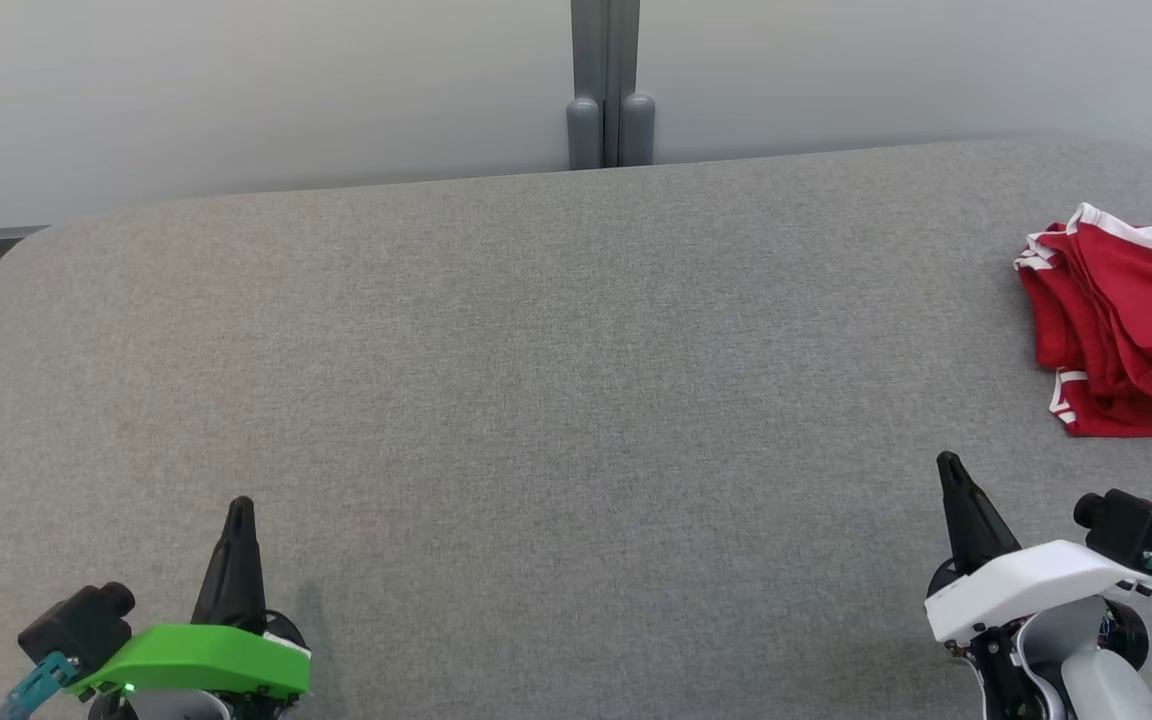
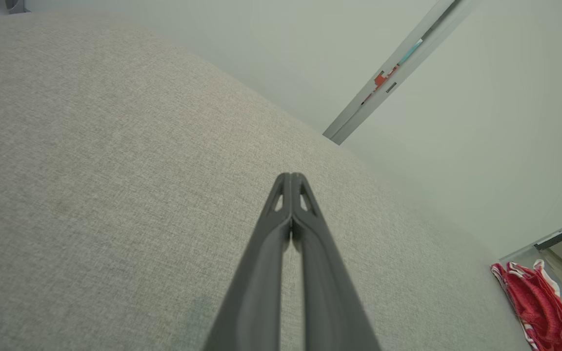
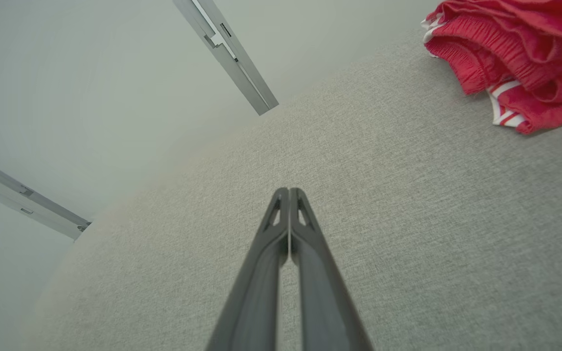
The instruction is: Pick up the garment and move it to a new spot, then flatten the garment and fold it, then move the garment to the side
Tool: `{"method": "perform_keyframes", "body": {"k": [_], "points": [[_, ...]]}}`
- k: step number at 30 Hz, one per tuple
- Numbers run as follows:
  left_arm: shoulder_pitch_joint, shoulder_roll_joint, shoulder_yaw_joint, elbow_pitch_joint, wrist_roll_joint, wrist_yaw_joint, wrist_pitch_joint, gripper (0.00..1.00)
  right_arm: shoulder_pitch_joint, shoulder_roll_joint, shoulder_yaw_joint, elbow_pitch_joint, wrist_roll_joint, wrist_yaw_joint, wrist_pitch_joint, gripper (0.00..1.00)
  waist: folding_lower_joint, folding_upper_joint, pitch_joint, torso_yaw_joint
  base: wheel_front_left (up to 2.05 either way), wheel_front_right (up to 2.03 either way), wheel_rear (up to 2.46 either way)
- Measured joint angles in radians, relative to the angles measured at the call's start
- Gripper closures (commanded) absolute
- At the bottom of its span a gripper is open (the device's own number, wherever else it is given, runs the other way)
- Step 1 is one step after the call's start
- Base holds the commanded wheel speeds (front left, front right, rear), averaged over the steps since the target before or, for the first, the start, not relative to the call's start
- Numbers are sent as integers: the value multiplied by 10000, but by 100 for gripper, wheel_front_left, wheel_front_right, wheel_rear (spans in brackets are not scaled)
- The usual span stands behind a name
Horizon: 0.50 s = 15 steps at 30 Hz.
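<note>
The garment (image 1: 1131, 325) is a red piece of clothing with white trim, lying folded in a layered stack at the right edge of the grey padded table (image 1: 536, 380). It shows at the lower right of the left wrist view (image 2: 537, 304) and at the top right of the right wrist view (image 3: 520, 58). My left gripper (image 1: 240, 505) rests low at the front left, shut with nothing in it; its fingertips (image 2: 291, 176) meet. My right gripper (image 1: 949, 462) hovers at the front right, a short way in front of the garment and apart from it, its fingertips (image 3: 289, 191) also pressed together and empty.
A pale wall runs behind the table, with a grey vertical post (image 1: 608, 85) at its middle. The table's far corners are rounded. Broad grey cloth surface spreads between the two grippers and out to the far edge.
</note>
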<state>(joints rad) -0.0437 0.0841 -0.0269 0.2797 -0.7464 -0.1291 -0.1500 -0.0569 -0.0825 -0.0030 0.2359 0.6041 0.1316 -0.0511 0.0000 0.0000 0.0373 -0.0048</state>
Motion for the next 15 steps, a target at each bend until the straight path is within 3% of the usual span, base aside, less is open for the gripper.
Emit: {"method": "perform_keyframes", "body": {"k": [15], "points": [[-79,-63,286,-77,-1860,0,560,100,-98,71,-234,12,2134,-2,362,100,0,0,-51,7,0,0,0]]}}
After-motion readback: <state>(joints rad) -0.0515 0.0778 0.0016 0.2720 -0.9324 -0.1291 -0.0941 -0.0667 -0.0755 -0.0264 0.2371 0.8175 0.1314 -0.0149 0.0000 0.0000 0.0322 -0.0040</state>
